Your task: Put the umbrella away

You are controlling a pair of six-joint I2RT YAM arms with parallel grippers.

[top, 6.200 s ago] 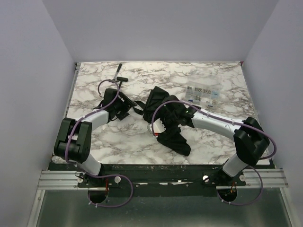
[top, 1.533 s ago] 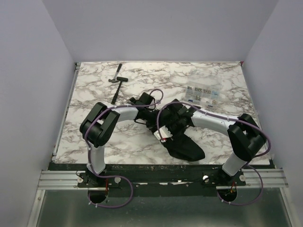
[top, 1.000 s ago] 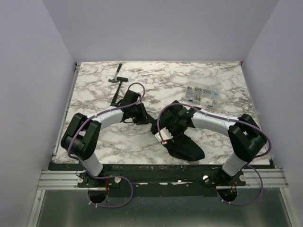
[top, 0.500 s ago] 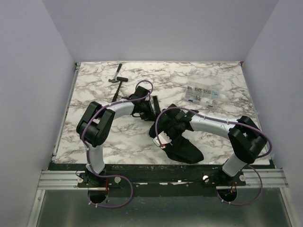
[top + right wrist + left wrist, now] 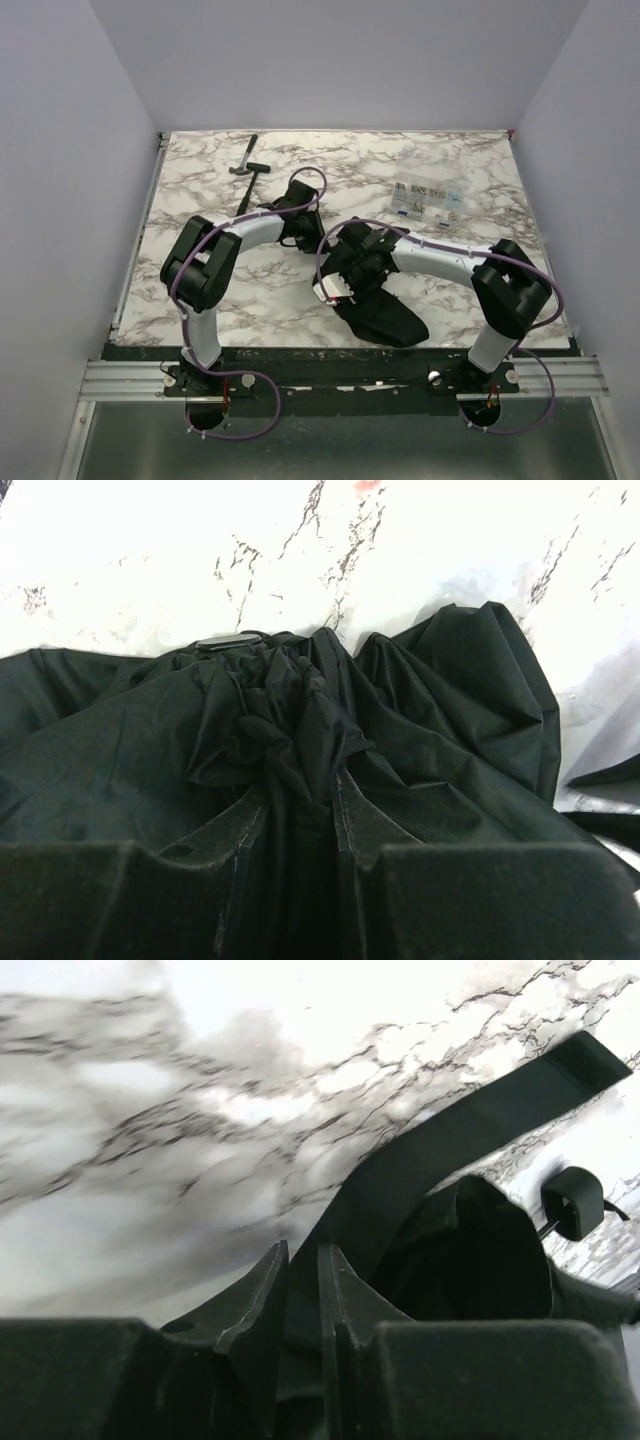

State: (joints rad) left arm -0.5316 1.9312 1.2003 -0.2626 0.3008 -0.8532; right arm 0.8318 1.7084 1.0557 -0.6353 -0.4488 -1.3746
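Left of the umbrella [image 5: 385, 312] the table [image 5: 270, 290] lies bare; a hammer [image 5: 247, 172] lies beyond it to the left, a packet [image 5: 428, 200] beyond it to the right.

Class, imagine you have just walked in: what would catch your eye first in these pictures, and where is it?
A crumpled black umbrella lies mid-table toward the near edge, stark against the white marble table. Both arms curl in on it: the right hand pinches bunched fabric, and the left hand grips its flat strap. A small hammer lies alone at the far left.
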